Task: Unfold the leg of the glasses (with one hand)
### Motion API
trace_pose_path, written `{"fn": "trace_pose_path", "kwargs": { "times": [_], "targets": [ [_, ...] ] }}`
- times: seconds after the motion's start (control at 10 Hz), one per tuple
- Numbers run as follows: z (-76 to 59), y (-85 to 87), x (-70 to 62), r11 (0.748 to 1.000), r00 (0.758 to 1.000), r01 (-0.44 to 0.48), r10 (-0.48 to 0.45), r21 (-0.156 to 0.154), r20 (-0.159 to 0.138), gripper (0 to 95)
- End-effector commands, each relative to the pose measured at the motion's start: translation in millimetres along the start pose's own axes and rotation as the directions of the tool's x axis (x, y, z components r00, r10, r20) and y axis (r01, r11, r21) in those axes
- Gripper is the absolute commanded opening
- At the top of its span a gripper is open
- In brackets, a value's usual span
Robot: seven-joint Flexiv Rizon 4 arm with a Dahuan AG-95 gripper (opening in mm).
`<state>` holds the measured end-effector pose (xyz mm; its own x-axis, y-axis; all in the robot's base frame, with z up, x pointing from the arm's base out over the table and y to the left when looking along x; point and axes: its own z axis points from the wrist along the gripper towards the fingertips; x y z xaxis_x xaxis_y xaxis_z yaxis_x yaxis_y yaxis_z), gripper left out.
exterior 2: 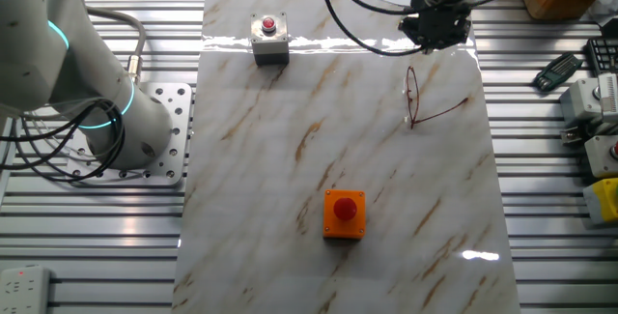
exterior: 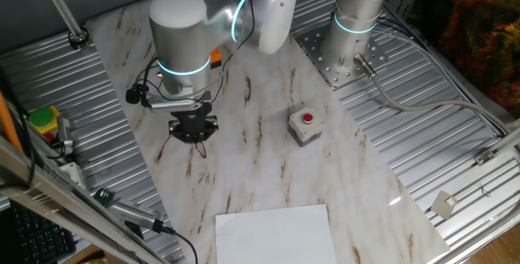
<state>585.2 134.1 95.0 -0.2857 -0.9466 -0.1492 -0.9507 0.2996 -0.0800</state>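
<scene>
White sheet (exterior: 276,233) lies nearest, untouched. Gripper (exterior 2: 436,34) hangs above glasses (exterior 2: 417,101); jaw state unreadable. Risk: thin frame skids on the marble table (exterior 2: 290,179) if nudged off-centre.

My gripper (exterior 2: 436,32) hangs above the marble table (exterior 2: 251,159). The glasses (exterior 2: 417,101) lie just below it, one leg spread outward.

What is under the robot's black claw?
Below the gripper lie the glasses on the marble table, one leg sticking out sideways. In one fixed view the gripper covers most of them; it is not touching them.
</scene>
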Motion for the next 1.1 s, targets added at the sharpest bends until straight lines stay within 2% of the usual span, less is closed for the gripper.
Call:
{"fn": "trace_pose_path", "kwargs": {
  "times": [0.1,0.5,0.6,1.1],
  "targets": [
    [4.1,-0.9,4.7,1.0,1.0,0.018,-0.018,0.004,0.002,0.0],
    [13.5,-3.2,13.3,0.999,0.999,0.045,-0.045,0.002,-0.014,0.0],
    [17.1,-4.8,19.8,0.998,0.998,0.059,-0.059,-0.001,-0.024,0.0],
    [22.4,-14.9,35.2,0.994,0.994,0.105,-0.106,-0.012,-0.035,0.0]
  ]
}}
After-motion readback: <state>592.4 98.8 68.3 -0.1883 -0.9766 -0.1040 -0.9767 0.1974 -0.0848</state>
